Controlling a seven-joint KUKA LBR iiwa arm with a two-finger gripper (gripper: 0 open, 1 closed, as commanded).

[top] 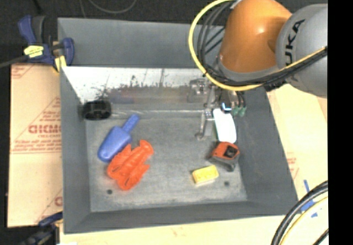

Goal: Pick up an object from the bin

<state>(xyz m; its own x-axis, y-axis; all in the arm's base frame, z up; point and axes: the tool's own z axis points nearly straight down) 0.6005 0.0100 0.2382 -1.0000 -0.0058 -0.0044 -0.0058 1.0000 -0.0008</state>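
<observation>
Orange-and-black tape measure lies on the floor of the bin, right of centre, with the hand hanging low just behind it. Whether the hand is clenched or released cannot be told. A yellow block sits near the tape measure, to its front left. Well apart on the left lie an orange lobster toy, a blue toy scoop touching it, and a black ring.
</observation>
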